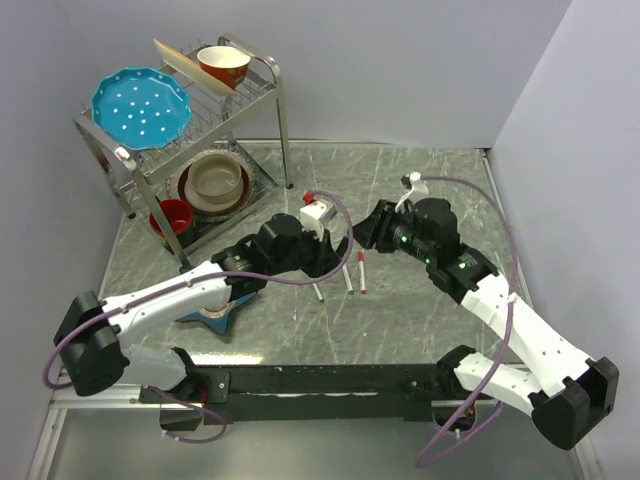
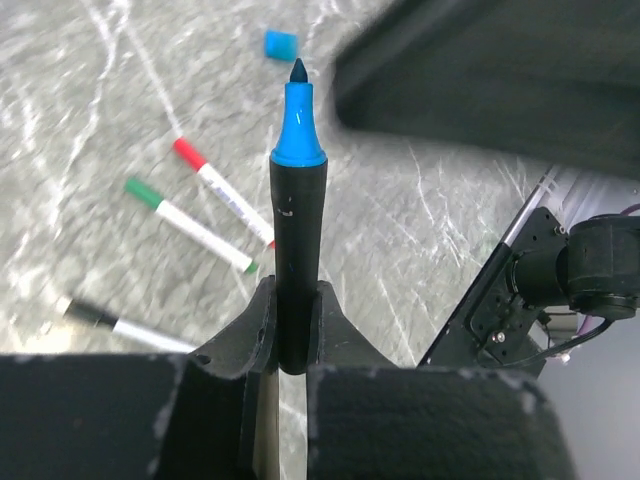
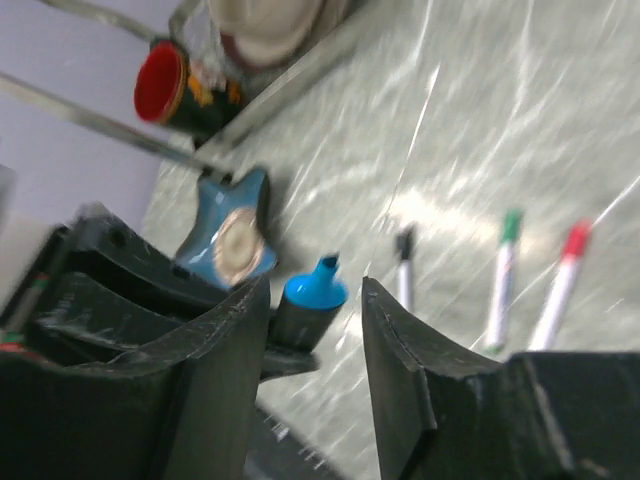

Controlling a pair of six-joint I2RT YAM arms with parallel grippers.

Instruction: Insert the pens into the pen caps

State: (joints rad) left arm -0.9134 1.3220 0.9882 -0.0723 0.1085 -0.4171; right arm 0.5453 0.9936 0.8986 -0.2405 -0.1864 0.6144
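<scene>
My left gripper (image 2: 296,300) is shut on a thick dark marker (image 2: 297,200) with a bare blue tip, held upright above the table. My right gripper (image 3: 315,300) is open, its fingers just short of that marker's blue tip (image 3: 314,290), not touching it. A blue cap (image 2: 281,44) lies loose on the table beyond the tip. Three slim white pens lie side by side, each with a cap on: red (image 2: 220,190), green (image 2: 190,225) and black (image 2: 120,325). In the top view the two grippers meet near the table's middle, left (image 1: 338,255) and right (image 1: 368,230).
A wire dish rack (image 1: 270,95) at the back left holds a blue plate (image 1: 140,105), bowls and a red mug (image 1: 175,215). A blue star-shaped object (image 3: 228,240) lies under the left arm. A small white box (image 1: 318,212) sits on the left arm, just behind its gripper.
</scene>
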